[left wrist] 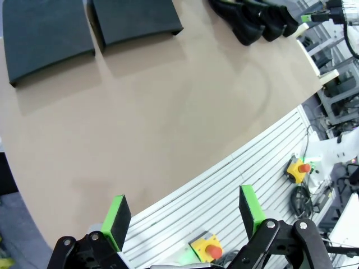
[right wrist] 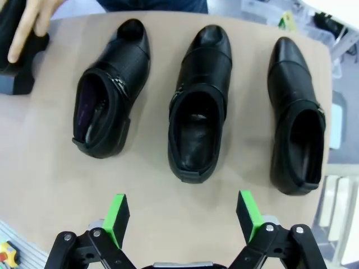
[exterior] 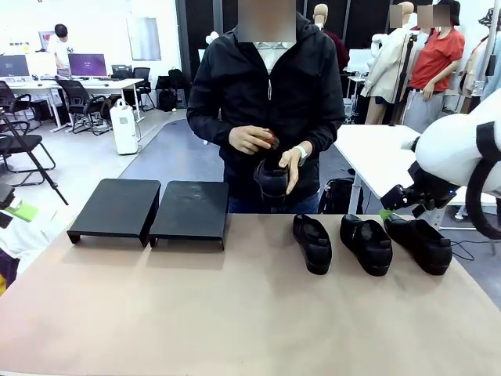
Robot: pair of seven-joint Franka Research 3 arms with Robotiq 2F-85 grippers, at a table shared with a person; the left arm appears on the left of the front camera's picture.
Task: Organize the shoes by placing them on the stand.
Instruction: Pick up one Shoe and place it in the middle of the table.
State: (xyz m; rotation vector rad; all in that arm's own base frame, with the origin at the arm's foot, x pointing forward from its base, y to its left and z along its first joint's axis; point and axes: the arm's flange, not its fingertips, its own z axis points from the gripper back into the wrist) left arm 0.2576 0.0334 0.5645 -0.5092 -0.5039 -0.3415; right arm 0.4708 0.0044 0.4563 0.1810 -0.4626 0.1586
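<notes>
Three shoes (exterior: 366, 244) sit in a row at right centre on the desk (exterior: 235, 313); a fourth shoe (exterior: 272, 180) is in the person's hands (exterior: 293, 166) (top centre). The stand (exterior: 117, 206) sits upper left. The left fingers (left wrist: 118, 216) and right fingers (right wrist: 116, 216) gape wide, holding nothing.

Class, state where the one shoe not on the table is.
In the front view that shoe is in the person's hands, just beyond the table's far edge, between the stand's right platform and the nearest lying shoe.
</notes>
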